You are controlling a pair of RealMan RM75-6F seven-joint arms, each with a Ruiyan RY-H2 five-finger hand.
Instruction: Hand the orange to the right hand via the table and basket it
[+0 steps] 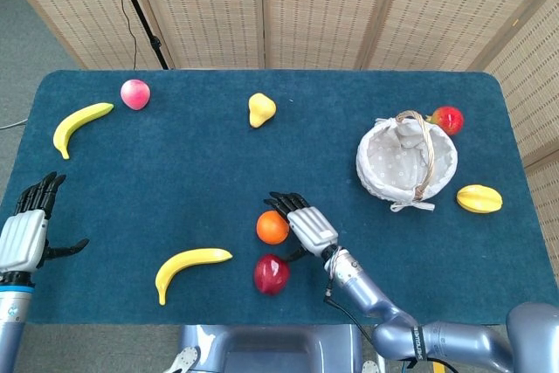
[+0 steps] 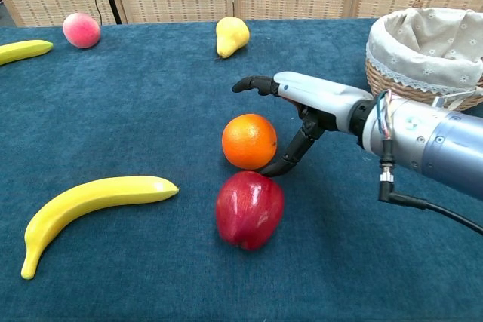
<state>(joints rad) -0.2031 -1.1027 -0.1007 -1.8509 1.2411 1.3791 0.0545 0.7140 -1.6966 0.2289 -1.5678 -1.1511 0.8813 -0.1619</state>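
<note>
A dark blue, felt-like table with rounded corners fills both views, backed by woven cane screens. At its right end sits a round wicker basket with an arched handle and a pale dotted cloth lining edged in lace. The right arm, a smooth silver-grey tube with a thin black cable looping below it, reaches in from the right. Its hand has a pale plated back and black fingers; the fingers are spread and extend over the table just behind the orange, while the thumb curves down, its tip at the top of the apple. It holds nothing; whether it touches the orange I cannot tell. The left hand hovers at the table's left edge, fingers apart and empty.

A curved yellow banana lies left of the apple, and a second banana lies far left. The orange, round and pebbled, rests on the cloth mid-table, just behind the glossy red apple. A star-ribbed yellow fruit lies right of the basket. A lumpy yellow pear, a pink peach and a small red fruit behind the basket complete the spread.
</note>
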